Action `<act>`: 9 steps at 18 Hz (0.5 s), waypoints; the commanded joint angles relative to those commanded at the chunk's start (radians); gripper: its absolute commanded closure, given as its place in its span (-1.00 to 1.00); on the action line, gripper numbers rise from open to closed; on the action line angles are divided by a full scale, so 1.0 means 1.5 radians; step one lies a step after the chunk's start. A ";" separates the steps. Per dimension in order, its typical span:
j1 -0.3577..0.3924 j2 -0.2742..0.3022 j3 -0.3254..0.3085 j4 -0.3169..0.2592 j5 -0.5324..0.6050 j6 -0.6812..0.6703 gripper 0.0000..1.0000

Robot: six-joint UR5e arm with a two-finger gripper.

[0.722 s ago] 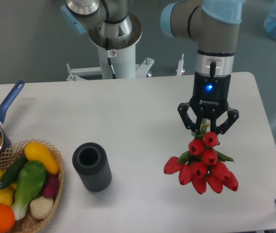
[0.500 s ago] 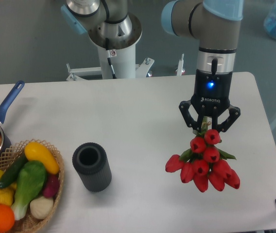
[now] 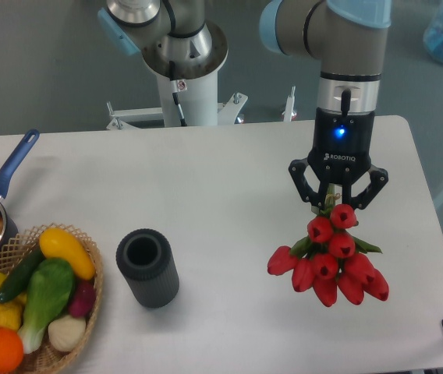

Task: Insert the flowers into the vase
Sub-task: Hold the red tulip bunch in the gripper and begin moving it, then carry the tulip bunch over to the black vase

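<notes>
On the white table [image 3: 206, 187], our black two-finger gripper [image 3: 337, 204] pinches the bunch of red artificial tulips [image 3: 331, 257] at right, well apart from the dark ribbed cylindrical vase [image 3: 147, 267], so we should turn stems downward over its mouth.

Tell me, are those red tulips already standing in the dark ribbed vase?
No, the red tulips hang from the claw, far right of the empty dark ribbed vase.

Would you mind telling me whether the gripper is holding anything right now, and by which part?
The gripper holds the bunch of red tulips by the stem end, with the buds hanging below it, toward the camera.
</notes>
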 joint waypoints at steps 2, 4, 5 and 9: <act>-0.002 0.000 0.006 0.002 -0.001 -0.001 0.34; -0.017 0.000 0.011 0.003 -0.007 -0.002 0.34; -0.023 0.002 0.012 0.003 -0.011 -0.003 0.34; -0.060 0.003 0.038 0.009 -0.033 -0.065 0.34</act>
